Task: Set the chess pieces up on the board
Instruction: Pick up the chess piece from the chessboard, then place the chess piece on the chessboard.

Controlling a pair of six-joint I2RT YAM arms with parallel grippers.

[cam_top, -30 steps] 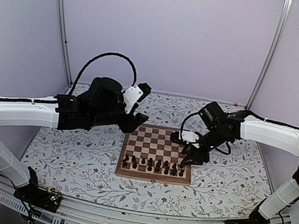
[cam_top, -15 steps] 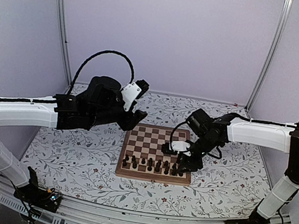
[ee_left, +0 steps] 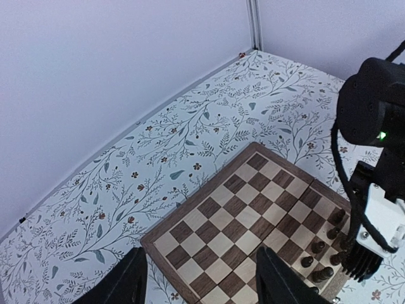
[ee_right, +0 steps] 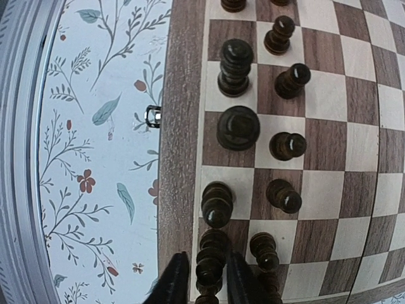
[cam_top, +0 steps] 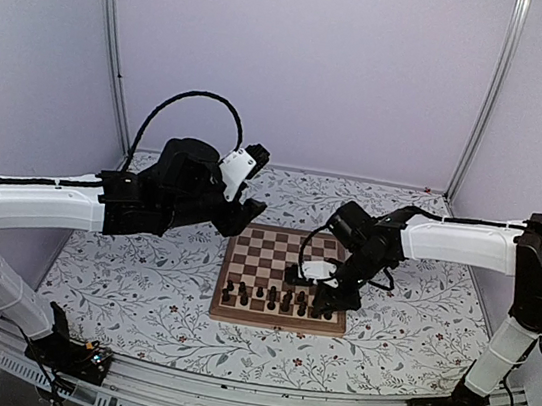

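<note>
The right claw [ee_right: 204,282] is lowered over the near right corner of the board [cam_top: 284,250]. Its fingers closely flank one chess piece [ee_right: 209,269] in the edge row, but whether they grip it cannot be told. The other chess pieces [cam_top: 268,297] stand in two rows along the board's near edge. The left claw [ee_left: 204,278] is open and empty, raised above the counter [cam_top: 130,274] by the board's far left corner.

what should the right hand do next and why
Probably close the right hand on the chess piece standing between its fingers in the board's edge row. The fingers flank that piece with little gap, and its neighbours stand close, so gripping before any sideways motion seems safest.
</note>
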